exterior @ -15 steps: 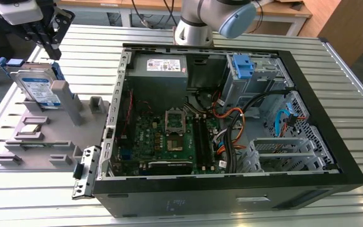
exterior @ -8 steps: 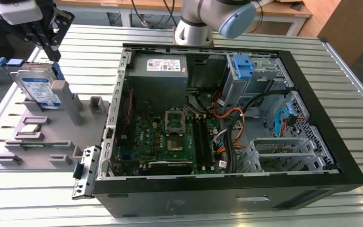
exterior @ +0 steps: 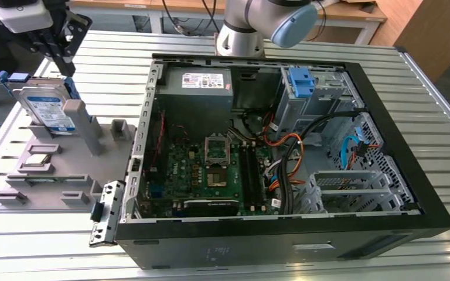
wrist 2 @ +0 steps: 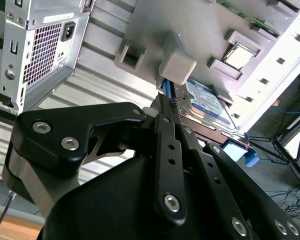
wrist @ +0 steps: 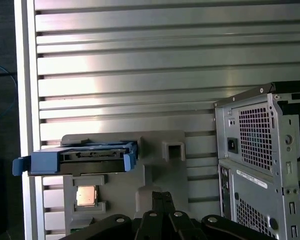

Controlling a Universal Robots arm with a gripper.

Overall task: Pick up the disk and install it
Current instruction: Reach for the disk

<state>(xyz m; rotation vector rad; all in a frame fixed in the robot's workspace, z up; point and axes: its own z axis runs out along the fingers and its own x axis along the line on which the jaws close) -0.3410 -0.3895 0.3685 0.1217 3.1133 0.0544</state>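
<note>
Disk (exterior: 49, 110) is standing on edge in the grey holder (exterior: 57, 175), beside the open PC case (exterior: 412, 181) on the exterior view's left. Gripper (exterior: 65, 65) hangs right above it, fingers pressed together, pinching nothing.

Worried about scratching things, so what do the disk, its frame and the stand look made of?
The disk: silvery metal by its dull sheen, with a white-and-blue label. Its frame: blue, smooth, moulded clips, probably plastic. The stand: flat matte gray, likely plastic too.
</note>
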